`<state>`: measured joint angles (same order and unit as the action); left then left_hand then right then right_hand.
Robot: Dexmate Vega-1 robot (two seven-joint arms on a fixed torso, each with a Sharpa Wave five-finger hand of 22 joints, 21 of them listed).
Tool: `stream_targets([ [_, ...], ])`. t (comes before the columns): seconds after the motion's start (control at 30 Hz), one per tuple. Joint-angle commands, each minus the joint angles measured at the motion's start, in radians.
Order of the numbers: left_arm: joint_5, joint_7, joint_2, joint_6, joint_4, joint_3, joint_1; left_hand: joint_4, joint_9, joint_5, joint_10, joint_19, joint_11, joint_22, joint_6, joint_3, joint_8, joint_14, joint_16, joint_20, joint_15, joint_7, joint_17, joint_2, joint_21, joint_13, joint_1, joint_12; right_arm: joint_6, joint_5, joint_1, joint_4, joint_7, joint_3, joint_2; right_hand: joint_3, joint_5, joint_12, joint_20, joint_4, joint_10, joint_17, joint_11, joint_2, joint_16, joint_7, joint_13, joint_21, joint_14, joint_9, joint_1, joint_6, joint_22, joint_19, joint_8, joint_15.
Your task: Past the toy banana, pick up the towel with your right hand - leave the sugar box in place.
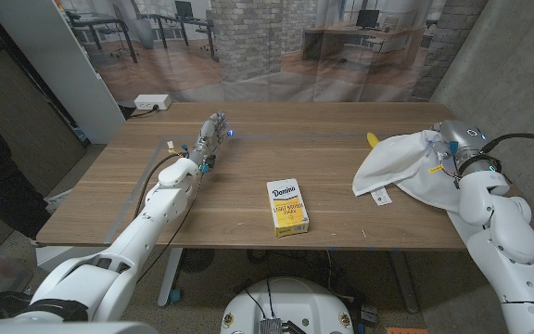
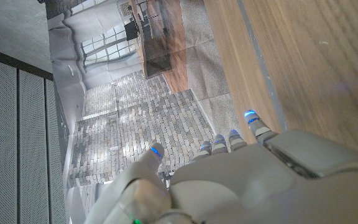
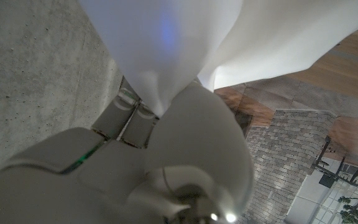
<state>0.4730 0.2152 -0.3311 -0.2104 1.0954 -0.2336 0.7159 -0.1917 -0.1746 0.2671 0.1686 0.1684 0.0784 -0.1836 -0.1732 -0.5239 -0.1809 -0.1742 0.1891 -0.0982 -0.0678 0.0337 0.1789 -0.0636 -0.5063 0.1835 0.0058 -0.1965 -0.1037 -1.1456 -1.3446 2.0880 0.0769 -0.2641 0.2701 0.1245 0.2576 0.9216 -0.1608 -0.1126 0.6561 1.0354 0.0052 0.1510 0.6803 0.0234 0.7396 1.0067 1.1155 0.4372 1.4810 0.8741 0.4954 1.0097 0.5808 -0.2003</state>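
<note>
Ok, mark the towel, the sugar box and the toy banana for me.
towel point(image 1: 399, 165), head view, on the middle of the white cloth held up by the right robot hand point(image 1: 452, 148).
sugar box point(image 1: 287, 207), head view, on its yellow front face.
toy banana point(image 1: 373, 140), head view, on the yellow tip beside the cloth.

One wooden table point(image 1: 248, 199) spans the middle of the frame. On it lies one sugar box point(image 1: 287, 208), at lower centre, yellow and white. One white towel point(image 1: 400, 165) hangs at the right of the frame, with one small tag point(image 1: 379, 196) at its lower edge. One toy banana point(image 1: 373, 140) peeks out as a yellow tip just above the towel's upper left edge. Two robot hands show: one left hand point(image 1: 211, 137) at upper centre-left, one right hand point(image 1: 454, 148) at the right, its fingers in the towel. One white power strip point(image 1: 151, 103) sits on the floor at upper left, beyond the table.
</note>
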Motion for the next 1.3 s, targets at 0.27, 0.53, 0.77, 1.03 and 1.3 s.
stream_targets([
  [0.27, 0.005, -0.005, -0.002, -0.004, 0.002, -0.001, 0.002, 0.0, -0.001, 0.007, 0.09, 0.044, 0.004, -0.006, -0.06, -0.005, -0.002, -0.131, 0.003, -0.009, -0.003, -0.002, 0.005, -0.118, 0.002, 0.002, -0.001, -0.006, 0.028, -0.006, 0.011, -0.015, -0.106, -0.003, -0.003, 0.006, -0.001, 0.009, -0.06, 0.008, 0.022, 0.012, -0.005, 0.003, -0.014, 0.003, 0.013, 0.024, 0.018, 0.006, 0.007, 0.012, -0.004, -0.013, 0.005, -0.014],
  [0.53, 0.007, -0.002, -0.001, -0.007, -0.004, 0.001, -0.001, 0.0, -0.001, 0.007, 0.09, 0.043, 0.005, -0.006, -0.06, -0.005, -0.002, -0.131, 0.003, -0.009, -0.003, -0.003, 0.005, -0.118, 0.003, 0.002, -0.001, -0.006, 0.035, -0.014, 0.019, -0.024, -0.151, 0.0, -0.005, 0.007, -0.002, 0.01, -0.06, 0.009, 0.024, 0.018, -0.006, 0.003, -0.022, 0.004, 0.015, 0.036, 0.023, 0.008, 0.008, 0.012, -0.007, -0.017, 0.005, -0.013],
  [0.77, 0.009, 0.001, -0.005, -0.01, -0.003, 0.005, 0.0, 0.0, -0.001, 0.007, 0.089, 0.043, 0.004, -0.006, -0.06, -0.005, -0.002, -0.131, 0.003, -0.009, -0.003, -0.003, 0.005, -0.118, 0.004, 0.002, -0.001, -0.006, 0.032, -0.026, 0.023, -0.024, -0.18, 0.007, -0.01, 0.007, -0.003, 0.009, -0.06, 0.009, 0.026, 0.02, -0.006, 0.003, -0.03, 0.002, 0.015, 0.044, 0.026, 0.008, 0.009, 0.012, -0.009, -0.02, 0.005, -0.014],
  [1.03, 0.013, 0.006, -0.016, -0.009, 0.01, 0.009, 0.008, 0.0, -0.001, 0.007, 0.088, 0.041, 0.006, -0.006, -0.059, -0.005, -0.002, -0.131, 0.003, -0.008, -0.003, -0.003, 0.005, -0.118, 0.004, 0.002, -0.001, -0.007, 0.03, -0.042, 0.02, -0.02, -0.223, 0.013, -0.021, 0.008, -0.003, 0.007, -0.06, 0.009, 0.027, 0.026, -0.006, 0.002, -0.037, 0.004, 0.013, 0.053, 0.029, 0.006, 0.01, 0.014, -0.012, -0.024, 0.004, -0.013],
  [1.3, 0.021, 0.016, -0.026, -0.009, 0.021, 0.013, 0.016, 0.0, -0.001, 0.007, 0.088, 0.041, 0.003, -0.006, -0.058, -0.005, -0.002, -0.13, 0.003, -0.008, -0.003, -0.004, 0.005, -0.118, 0.005, 0.002, -0.001, -0.007, 0.022, -0.064, 0.011, -0.007, -0.265, 0.018, -0.036, 0.008, -0.004, 0.007, -0.06, 0.009, 0.028, 0.031, -0.007, 0.002, -0.044, 0.004, 0.015, 0.063, 0.033, 0.007, 0.011, 0.014, -0.016, -0.028, 0.004, -0.013],
])
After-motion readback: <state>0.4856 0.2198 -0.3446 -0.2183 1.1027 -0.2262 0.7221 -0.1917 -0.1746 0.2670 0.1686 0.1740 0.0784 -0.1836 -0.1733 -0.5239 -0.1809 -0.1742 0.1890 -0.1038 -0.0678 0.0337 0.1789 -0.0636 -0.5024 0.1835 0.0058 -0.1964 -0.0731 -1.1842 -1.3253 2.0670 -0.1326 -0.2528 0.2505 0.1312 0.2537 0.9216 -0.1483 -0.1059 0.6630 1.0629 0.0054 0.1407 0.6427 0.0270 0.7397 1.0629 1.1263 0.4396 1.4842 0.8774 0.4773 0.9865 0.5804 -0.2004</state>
